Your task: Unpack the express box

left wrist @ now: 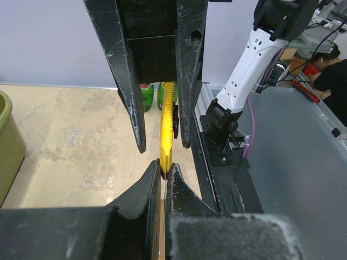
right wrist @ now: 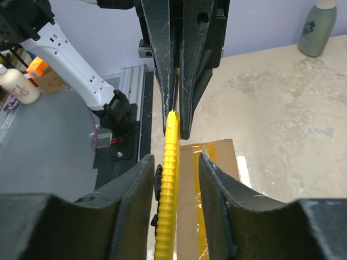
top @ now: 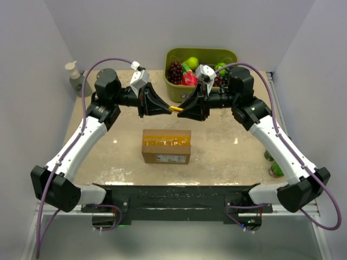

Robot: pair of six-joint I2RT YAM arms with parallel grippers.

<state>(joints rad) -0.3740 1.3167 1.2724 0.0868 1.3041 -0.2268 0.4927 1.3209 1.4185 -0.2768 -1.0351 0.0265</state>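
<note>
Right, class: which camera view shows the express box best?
Top external: the whole express box sits in plain sight, taped top and labelled side showing. The right wrist view catches only part of its taped top behind the yellow cutter. The left wrist view shows none of it clearly.

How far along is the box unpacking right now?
Done: the left gripper is shut on a yellow knife, held in the air. In hand: the right gripper straddles the knife's other end, jaws not touching it. Left: the box sits taped shut, uncut and unopened.
</note>
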